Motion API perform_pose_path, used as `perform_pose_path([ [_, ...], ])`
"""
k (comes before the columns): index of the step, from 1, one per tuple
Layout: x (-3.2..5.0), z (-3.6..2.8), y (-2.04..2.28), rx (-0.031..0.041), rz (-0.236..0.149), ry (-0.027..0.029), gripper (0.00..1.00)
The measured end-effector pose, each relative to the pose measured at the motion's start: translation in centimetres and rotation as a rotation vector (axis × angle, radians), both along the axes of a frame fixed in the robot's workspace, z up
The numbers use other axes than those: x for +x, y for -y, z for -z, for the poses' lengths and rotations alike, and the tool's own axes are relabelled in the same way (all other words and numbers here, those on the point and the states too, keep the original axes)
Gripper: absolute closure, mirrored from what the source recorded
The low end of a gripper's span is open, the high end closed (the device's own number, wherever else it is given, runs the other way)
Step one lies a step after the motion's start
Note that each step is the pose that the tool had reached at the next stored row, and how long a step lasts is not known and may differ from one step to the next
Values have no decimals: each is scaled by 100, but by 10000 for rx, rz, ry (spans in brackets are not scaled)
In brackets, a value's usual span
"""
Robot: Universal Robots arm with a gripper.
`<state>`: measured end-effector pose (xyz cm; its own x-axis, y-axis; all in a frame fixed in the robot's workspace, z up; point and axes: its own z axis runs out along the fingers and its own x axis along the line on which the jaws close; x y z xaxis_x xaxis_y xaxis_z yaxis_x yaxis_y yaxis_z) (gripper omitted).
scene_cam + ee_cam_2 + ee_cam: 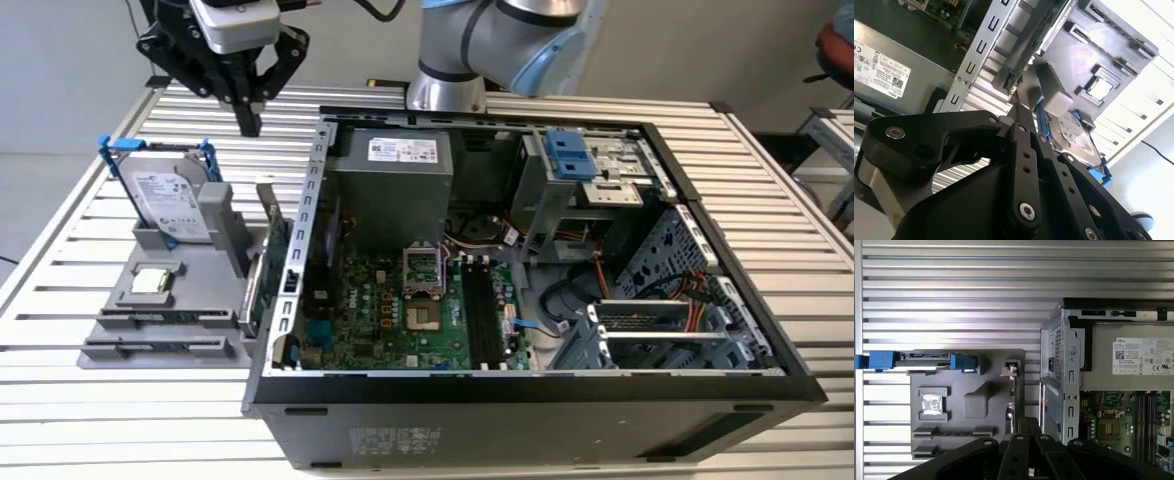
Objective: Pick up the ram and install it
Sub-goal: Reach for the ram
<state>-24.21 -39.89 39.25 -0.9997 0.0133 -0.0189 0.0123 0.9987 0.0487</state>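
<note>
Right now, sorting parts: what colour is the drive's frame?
Blue. The frame shows best in the exterior view.

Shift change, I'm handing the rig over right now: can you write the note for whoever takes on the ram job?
Gripper: shut, nothing seen in it, hanging above the gray holder at the exterior view's left, outside the open case.
Ram: apparently the thin dark strip in the holder's front slot; hard to be sure.
Done: nothing that shows; the motherboard's black slots look empty.
Left: the whole job, pick-up and install.
</note>
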Motion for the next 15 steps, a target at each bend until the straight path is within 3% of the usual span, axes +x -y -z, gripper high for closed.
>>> perform_pose_path([
  [15, -310, 0, 0, 0, -207, 0, 100],
])
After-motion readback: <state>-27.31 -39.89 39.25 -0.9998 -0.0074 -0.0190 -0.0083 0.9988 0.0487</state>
